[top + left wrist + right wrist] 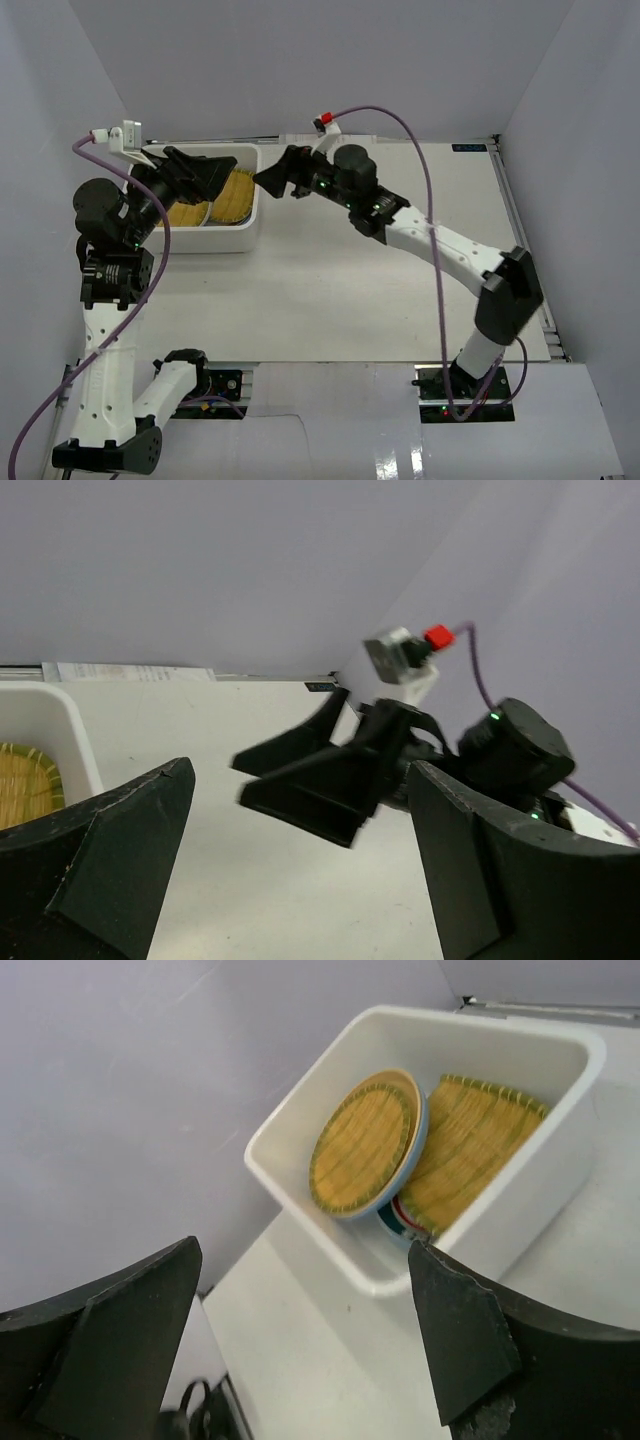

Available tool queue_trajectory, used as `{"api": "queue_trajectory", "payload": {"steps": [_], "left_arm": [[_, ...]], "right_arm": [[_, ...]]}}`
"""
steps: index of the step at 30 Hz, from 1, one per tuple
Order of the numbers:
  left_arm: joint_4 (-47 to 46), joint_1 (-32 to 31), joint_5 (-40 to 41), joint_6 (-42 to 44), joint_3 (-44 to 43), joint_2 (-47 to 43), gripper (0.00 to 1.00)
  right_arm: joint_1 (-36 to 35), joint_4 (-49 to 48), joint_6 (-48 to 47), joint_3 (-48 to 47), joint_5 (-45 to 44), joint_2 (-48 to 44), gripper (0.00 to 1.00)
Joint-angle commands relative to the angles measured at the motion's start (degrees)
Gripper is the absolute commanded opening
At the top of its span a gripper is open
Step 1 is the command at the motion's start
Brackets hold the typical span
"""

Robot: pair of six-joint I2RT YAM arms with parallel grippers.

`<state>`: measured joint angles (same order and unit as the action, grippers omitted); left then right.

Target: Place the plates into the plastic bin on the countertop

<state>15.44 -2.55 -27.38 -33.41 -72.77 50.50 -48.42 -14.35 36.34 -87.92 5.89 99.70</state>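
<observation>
The plates point(365, 1150) lean stacked inside the plastic bin point(530, 1190) (woven yellow ones foremost) on the far left of the bench point(330, 300). Left fingers point(110, 830) are spread and empty above the bin; right fingers point(110, 1320) likewise, beside its rim. With both so close, a careless withdrawal could clash them or topple the leaning plates.

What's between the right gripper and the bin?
Only bare countertop, seen in the right wrist view between the right gripper and the bin.
</observation>
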Motion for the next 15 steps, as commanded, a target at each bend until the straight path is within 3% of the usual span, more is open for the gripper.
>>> {"api": "queue_trajectory", "payload": {"steps": [1,2,5,8,12,15], "left_arm": [[3.2,-0.3,-0.9,0.6,-1.3,-1.8,0.98],[3.3,-0.2,-1.4,0.6,-0.4,-2.3,0.98],[3.2,-0.2,-2.3,0.5,2.4,-5.4,0.98],[3.2,-0.2,-2.0,0.9,5.1,-8.6,0.98],[1.7,-0.2,-2.8,0.4,8.2,-10.9,0.98],[-0.3,-0.2,-3.0,-2.3,8.6,-10.8,0.98]], "right_arm": [[-0.2,-3.8,-6.3,14.1,0.0,-13.9,0.90],[-0.3,-3.4,-7.2,22.3,-0.6,-17.1,0.90],[-0.3,-0.1,-11.7,35.1,-4.7,-30.9,0.90],[-0.1,7.0,-16.0,41.3,-11.7,-44.2,0.90],[-0.1,12.7,-19.5,43.9,-19.1,-58.9,0.90],[-0.1,14.3,-21.0,42.6,-22.9,-64.1,0.90]]}}
